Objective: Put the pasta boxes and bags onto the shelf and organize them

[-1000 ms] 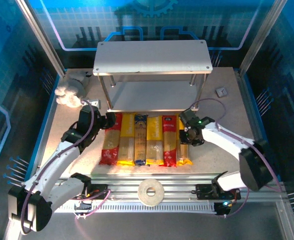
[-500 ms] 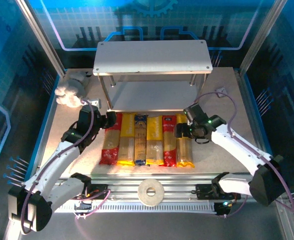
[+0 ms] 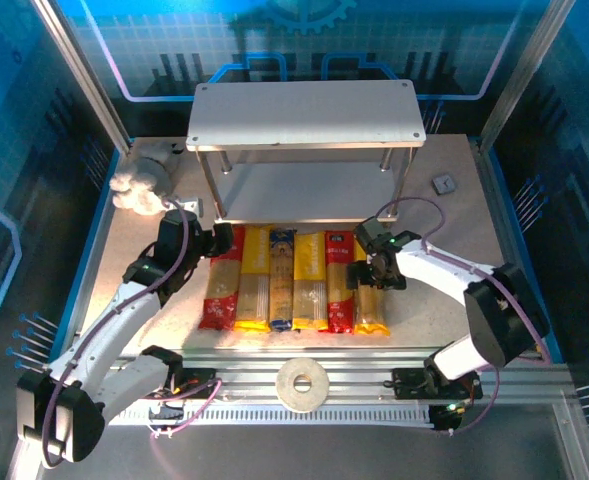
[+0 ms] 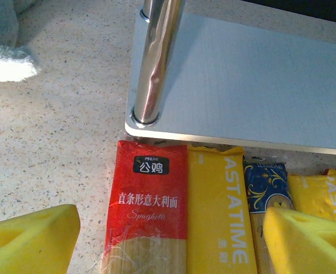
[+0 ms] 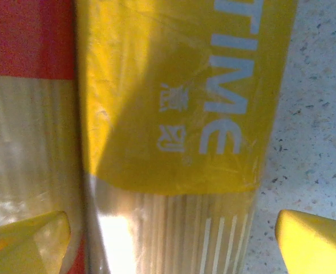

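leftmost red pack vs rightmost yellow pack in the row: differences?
The leftmost red pack has a red end with a black label; the rightmost yellow pack, a yellow end with white lettering. The open right gripper straddles the yellow pack; the open left gripper spans the red pack plus its neighbour. Both lie flat on the table before the shelf.
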`<action>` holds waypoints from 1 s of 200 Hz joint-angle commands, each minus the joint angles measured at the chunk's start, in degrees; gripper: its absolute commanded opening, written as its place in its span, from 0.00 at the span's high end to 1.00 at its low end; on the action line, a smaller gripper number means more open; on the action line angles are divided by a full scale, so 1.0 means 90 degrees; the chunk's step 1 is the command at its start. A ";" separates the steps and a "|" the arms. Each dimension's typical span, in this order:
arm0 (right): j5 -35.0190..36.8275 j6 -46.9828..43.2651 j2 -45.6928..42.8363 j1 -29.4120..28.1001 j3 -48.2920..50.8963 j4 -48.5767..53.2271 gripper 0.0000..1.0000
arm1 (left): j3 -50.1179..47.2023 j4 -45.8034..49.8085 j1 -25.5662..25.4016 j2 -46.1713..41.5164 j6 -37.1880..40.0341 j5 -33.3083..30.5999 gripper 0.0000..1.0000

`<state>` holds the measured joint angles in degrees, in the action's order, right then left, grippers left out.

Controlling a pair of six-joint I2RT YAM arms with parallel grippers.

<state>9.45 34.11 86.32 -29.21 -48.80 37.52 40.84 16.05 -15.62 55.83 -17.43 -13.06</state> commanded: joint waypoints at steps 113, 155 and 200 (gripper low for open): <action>-0.0321 0.0146 0.0792 -0.0070 -0.0064 -0.0505 0.06 | 0.0071 -0.0016 -0.0032 0.0148 0.0213 -0.0044 0.15; -0.0453 0.0148 0.1056 -0.0036 -0.0125 -0.0448 0.10 | 0.0043 -0.0062 -0.0026 0.0189 0.0208 -0.0024 0.15; -0.0388 0.0136 0.1124 -0.0029 -0.0064 -0.0404 0.43 | 0.0033 -0.0083 -0.0024 0.0182 0.0230 -0.0014 0.15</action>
<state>8.73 34.65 93.30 -29.19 -50.92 37.54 40.84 16.03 -15.62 57.36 -16.40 -13.13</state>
